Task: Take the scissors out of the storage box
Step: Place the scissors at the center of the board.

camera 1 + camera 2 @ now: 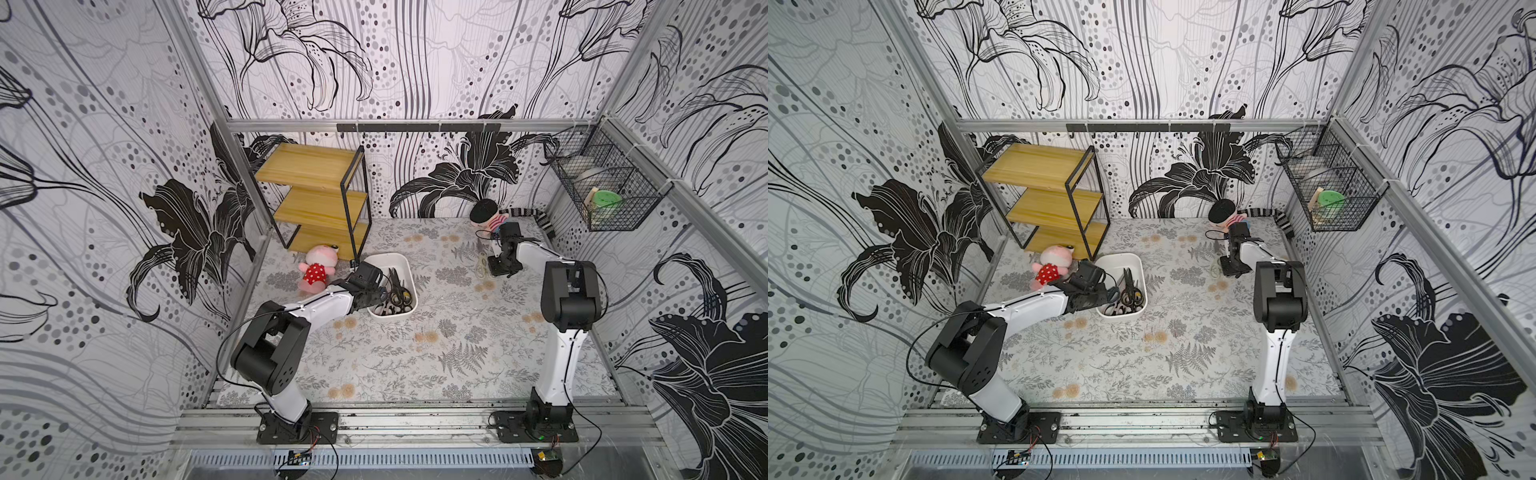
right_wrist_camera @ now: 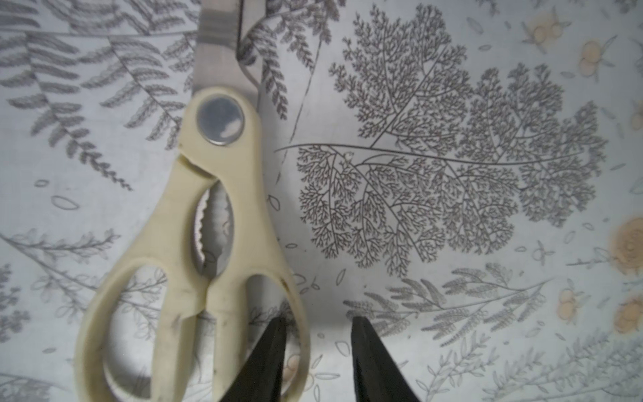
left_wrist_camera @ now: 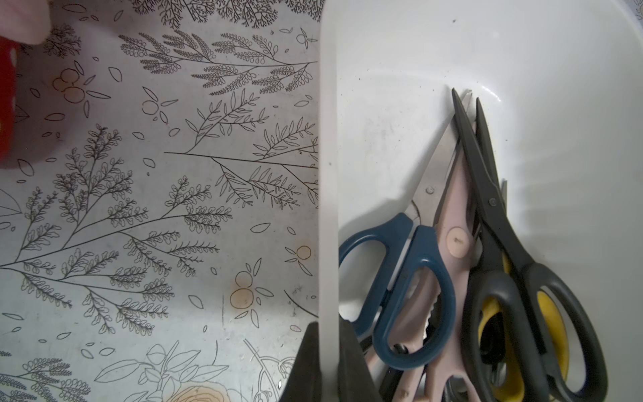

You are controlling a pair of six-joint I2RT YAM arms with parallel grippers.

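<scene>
L gripper (image 3: 328, 329): clamped on the storage box (image 3: 328, 174) side wall, one finger outside, one inside; looks to be pinning the box
R gripper (image 2: 316, 323): jaws apart, nothing btwn them
Cream scissors (image 2: 222, 195): out of the box, flat on the mat (image 2: 452, 104), blades shut and pointing away from R gripper; handle loop right at one R finger (image 2: 271, 358), touching or just under it, can't tell
Box vs R gripper: well apart, across the mat (both top views)
Pile in box: just inside the wall L gripper holds, handles near L fingers, blades pointing away from them
Step (my read): one pair set down outside, R hand free; rest left to fetch
Next move needs: R arm up and clear of the cream pair, over to the box, then down on the pile w/ jaws wide enough for a handle or blade; L keeps box steady
Likely pick: black-yellow pair (image 3: 492, 202), lies on top
Risk: handles overlap, so a neighbour may drag along
Count, arms: 2
Count, box: 1
Count, scissors out: 1
Count, scissors in box: 3 told apart for sure, i.e. dark-blue pair (image 3: 428, 247), pinkish pair (image 3: 457, 242), black-yellow pair; more dark handles underneath, exact no. can't tell
Count, plush toys: 2, one near each arm (image 1: 318, 268) (image 1: 486, 214)
Count, shelf (image 1: 311, 195): 1
Count, wire basket (image 1: 606, 195): 1
</scene>
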